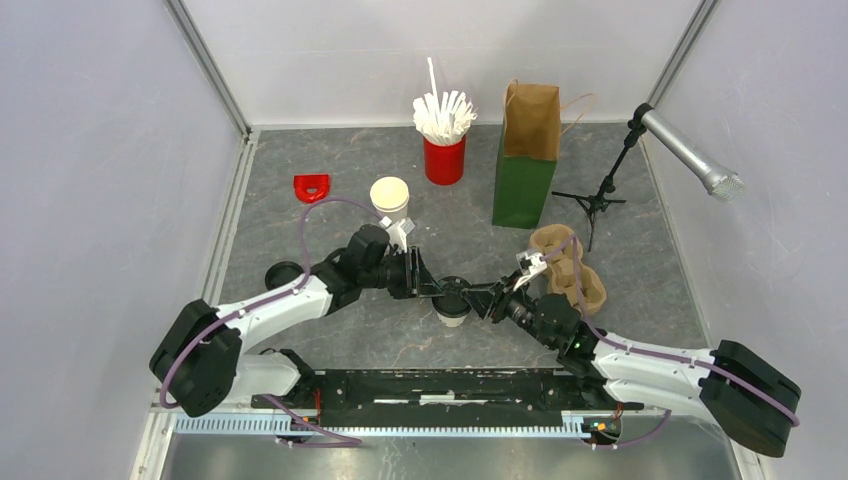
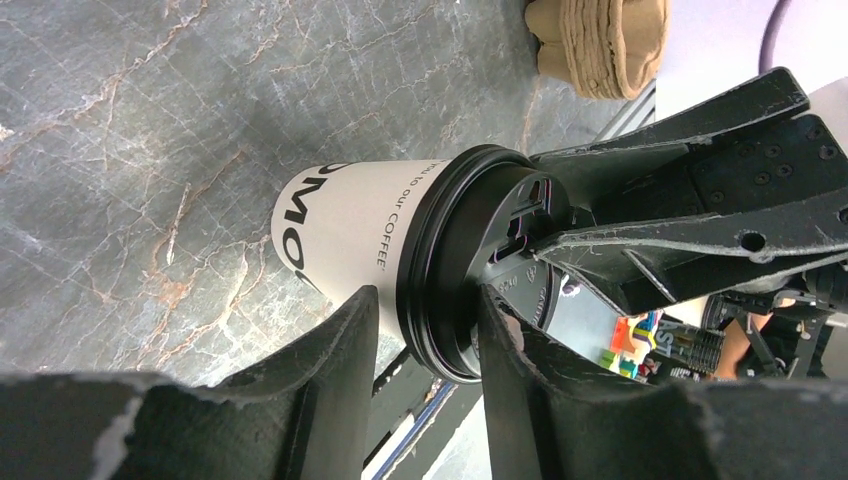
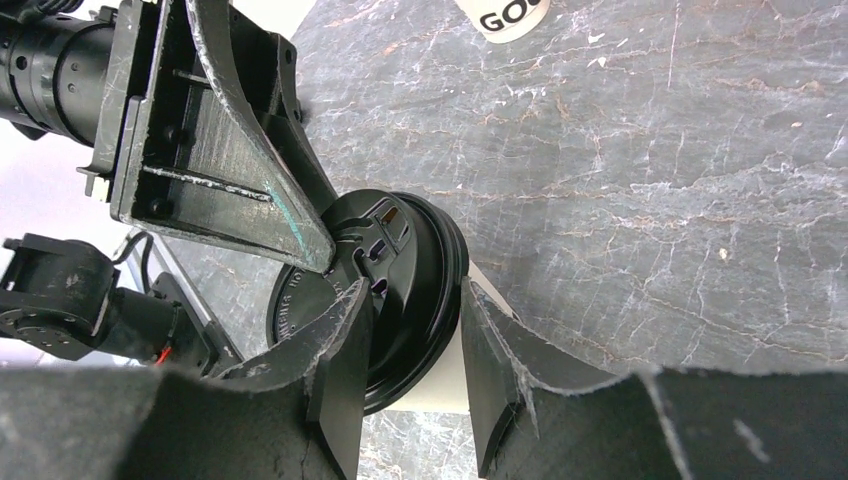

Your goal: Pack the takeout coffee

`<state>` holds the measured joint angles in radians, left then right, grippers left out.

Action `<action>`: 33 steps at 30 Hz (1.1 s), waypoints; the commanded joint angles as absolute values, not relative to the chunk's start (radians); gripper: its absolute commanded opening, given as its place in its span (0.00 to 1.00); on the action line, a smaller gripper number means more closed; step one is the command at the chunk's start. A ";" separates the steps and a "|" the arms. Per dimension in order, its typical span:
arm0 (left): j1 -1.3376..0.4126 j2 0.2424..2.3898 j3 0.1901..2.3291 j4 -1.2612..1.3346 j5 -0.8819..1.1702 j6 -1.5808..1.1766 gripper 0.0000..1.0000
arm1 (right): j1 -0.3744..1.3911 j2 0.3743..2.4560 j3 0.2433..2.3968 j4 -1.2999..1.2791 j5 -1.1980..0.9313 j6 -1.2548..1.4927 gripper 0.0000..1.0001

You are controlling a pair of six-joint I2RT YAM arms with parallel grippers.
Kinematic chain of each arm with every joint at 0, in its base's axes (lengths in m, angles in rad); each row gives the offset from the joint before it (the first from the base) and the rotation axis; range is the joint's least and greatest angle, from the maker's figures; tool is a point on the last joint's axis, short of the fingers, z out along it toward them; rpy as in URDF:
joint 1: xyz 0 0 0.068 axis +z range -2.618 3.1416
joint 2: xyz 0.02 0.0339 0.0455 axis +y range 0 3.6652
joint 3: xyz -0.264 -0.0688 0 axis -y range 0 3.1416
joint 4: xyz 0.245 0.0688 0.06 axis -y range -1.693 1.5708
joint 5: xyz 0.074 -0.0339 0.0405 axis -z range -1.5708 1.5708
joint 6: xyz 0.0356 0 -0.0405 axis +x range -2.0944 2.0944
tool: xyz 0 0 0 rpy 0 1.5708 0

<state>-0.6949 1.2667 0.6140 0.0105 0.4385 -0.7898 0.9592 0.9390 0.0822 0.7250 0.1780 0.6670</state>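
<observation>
The takeout coffee, a white paper cup with dark print and a black lid, stands mid-table between both arms. My left gripper reaches it from the left. In the left wrist view one finger rests on the lid top and the other sits just under the rim beside the cup wall, a thin gap showing. My right gripper comes from the right. In the right wrist view its fingers pinch the lid rim.
A stack of lidless white cups, a red cup of white sticks and a brown-and-green paper bag stand behind. A cardboard cup carrier lies right of the cup. A loose black lid, a red piece and a microphone stand are nearby.
</observation>
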 commanded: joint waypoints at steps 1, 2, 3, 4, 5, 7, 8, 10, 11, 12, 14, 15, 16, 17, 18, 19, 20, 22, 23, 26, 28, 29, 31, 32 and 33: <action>-0.704 1.267 0.560 -0.176 0.258 -0.808 0.45 | 0.956 0.956 0.114 0.345 0.201 0.496 0.43; -0.710 1.250 0.557 -0.167 0.258 -0.831 0.45 | 0.952 0.950 0.168 0.314 0.206 0.481 0.45; -0.714 1.238 0.555 -0.160 0.258 -0.851 0.45 | 0.948 0.948 0.223 0.282 0.213 0.478 0.48; -0.718 1.228 0.556 -0.157 0.255 -0.861 0.46 | 0.944 0.947 0.264 0.246 0.217 0.486 0.52; -0.722 1.226 0.563 -0.156 0.251 -0.868 0.46 | 0.940 0.947 0.306 0.213 0.226 0.500 0.57; -0.725 1.234 0.574 -0.158 0.243 -0.874 0.46 | 0.936 0.939 0.356 0.169 0.222 0.535 0.64; -0.726 1.241 0.577 -0.158 0.241 -0.877 0.46 | 0.934 0.932 0.370 0.156 0.210 0.559 0.66; -0.728 1.257 0.582 -0.157 0.237 -0.883 0.46 | 0.935 0.905 0.380 0.139 0.185 0.602 0.67; -0.729 1.261 0.584 -0.156 0.233 -0.885 0.46 | 0.935 0.890 0.382 0.130 0.175 0.620 0.68; -0.732 1.262 0.587 -0.157 0.228 -0.885 0.46 | 0.934 0.876 0.384 0.117 0.168 0.638 0.68; -0.737 1.265 0.588 -0.157 0.221 -0.885 0.46 | 0.933 0.857 0.385 0.106 0.147 0.662 0.69; -0.738 1.267 0.590 -0.157 0.221 -0.885 0.46 | 0.934 0.852 0.386 0.104 0.132 0.672 0.69; -0.739 1.270 0.593 -0.156 0.221 -0.884 0.46 | 0.934 0.851 0.389 0.103 0.121 0.679 0.69; -0.739 1.274 0.595 -0.156 0.221 -0.884 0.46 | 0.934 0.852 0.394 0.100 0.109 0.684 0.69; -0.741 1.279 0.598 -0.157 0.221 -0.884 0.46 | 0.934 0.856 0.397 0.098 0.102 0.688 0.69; -0.742 1.282 0.599 -0.156 0.220 -0.884 0.46 | 0.934 0.861 0.400 0.100 0.093 0.689 0.68; -0.743 1.283 0.601 -0.156 0.221 -0.884 0.46 | 0.933 0.865 0.401 0.101 0.085 0.692 0.67; -0.745 1.284 0.600 -0.157 0.221 -0.884 0.46 | 0.934 0.877 0.403 0.108 0.072 0.696 0.65; -0.746 1.282 0.599 -0.158 0.220 -0.882 0.46 | 0.934 0.880 0.402 0.110 0.069 0.698 0.63; -0.746 1.282 0.598 -0.166 0.211 -0.879 0.46 | 0.934 0.888 0.378 0.127 0.067 0.712 0.55; -0.746 1.285 0.598 -0.170 0.207 -0.874 0.46 | 0.934 0.886 0.345 0.145 0.058 0.720 0.53; -0.746 1.290 0.596 -0.172 0.206 -0.873 0.46 | 0.934 0.883 0.329 0.150 0.058 0.722 0.52; -0.746 1.294 0.595 -0.179 0.196 -0.868 0.46 | 0.934 0.871 0.278 0.167 0.058 0.727 0.50; -0.746 1.299 0.593 -0.183 0.189 -0.864 0.46 | 0.934 0.864 0.250 0.178 0.059 0.725 0.50; -0.746 1.303 0.594 -0.185 0.185 -0.861 0.45 | 0.934 0.860 0.218 0.184 0.065 0.724 0.50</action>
<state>-0.7418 1.2442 0.6235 -0.0208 0.3145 -0.9001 0.9310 0.8665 0.3229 0.1856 0.0864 0.7143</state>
